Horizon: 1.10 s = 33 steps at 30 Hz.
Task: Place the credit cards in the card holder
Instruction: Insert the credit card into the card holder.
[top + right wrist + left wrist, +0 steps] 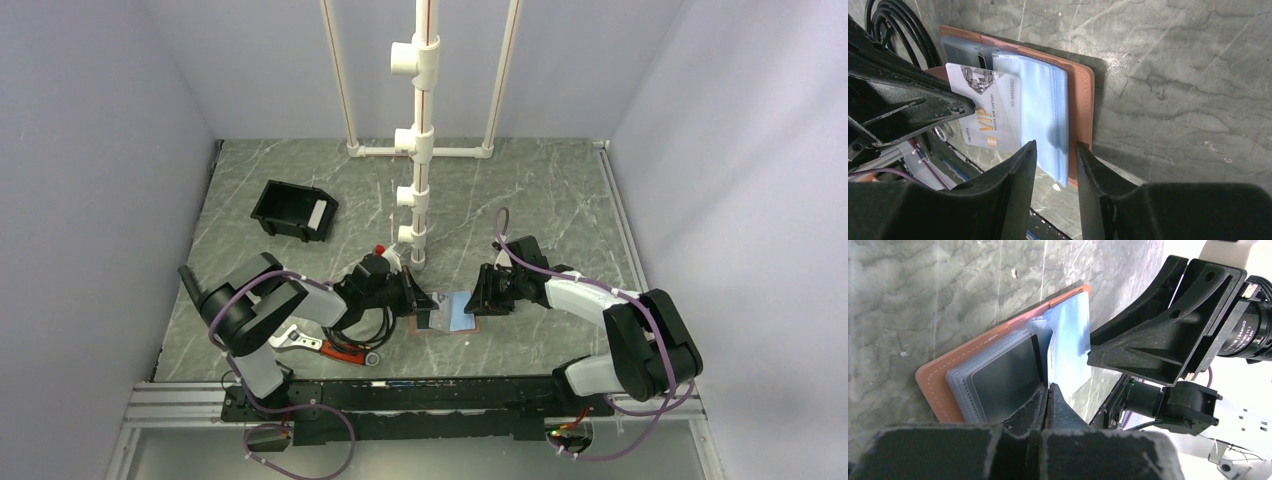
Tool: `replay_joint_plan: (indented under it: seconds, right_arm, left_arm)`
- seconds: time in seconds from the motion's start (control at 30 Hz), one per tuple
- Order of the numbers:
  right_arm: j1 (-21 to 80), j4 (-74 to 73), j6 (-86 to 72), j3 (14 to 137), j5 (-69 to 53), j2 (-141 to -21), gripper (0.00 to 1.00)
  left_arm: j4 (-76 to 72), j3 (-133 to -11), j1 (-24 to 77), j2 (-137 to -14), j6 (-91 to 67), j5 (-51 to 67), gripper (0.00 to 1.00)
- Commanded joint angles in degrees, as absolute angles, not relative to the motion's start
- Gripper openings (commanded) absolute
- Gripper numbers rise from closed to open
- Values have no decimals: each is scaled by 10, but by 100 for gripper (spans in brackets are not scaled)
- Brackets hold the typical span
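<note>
**Card holder open, one card pinched over it**

The card holder (pixel 1080 100) lies spread open on the grey marble table (pixel 560 210), toward 6 o'clock from its middle. It has a brown stitched rim, a dark grey half and a half of pale blue clear leaves.

A whitish credit card (pixel 993 110) with gold "VIP" letters stands over the fold. The left gripper (pixel 1049 390), at the holder's 9 o'clock, has its fingers pressed together on this card's edge.

The right gripper (pixel 1054 152), at 3 o'clock, has its fingers spread on either side of the blue leaves' corner. A black bin (pixel 293 210) sits at 10 o'clock.
</note>
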<state>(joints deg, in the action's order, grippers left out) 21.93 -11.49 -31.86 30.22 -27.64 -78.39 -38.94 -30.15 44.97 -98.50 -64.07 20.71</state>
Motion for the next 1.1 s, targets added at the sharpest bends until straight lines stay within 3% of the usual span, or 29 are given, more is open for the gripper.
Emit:
replay_joint_plan:
  seconds: [0.0,0.63,0.9,1.0,1.07]
  right_arm:
    - [234,-133,-304,289,-252,-796,38]
    - [238,-121,-310,284,-258,-804,37]
    - [239,-112,-326,276,-257,-796,37]
    - [239,-119,-331,275,-241,-783,38]
    - [239,-125,-329,277,-236,-777,38]
  left_arm:
    - [-432,-286,457,-994,-638,155,0]
    - [-416,-293,479,-993,-615,106,0]
    - [-549,-261,512,-1042,-647,78,0]
    - [-516,-271,520,-1045,-656,69,0]
    - [-451,-277,524,-1020,-651,53,10]
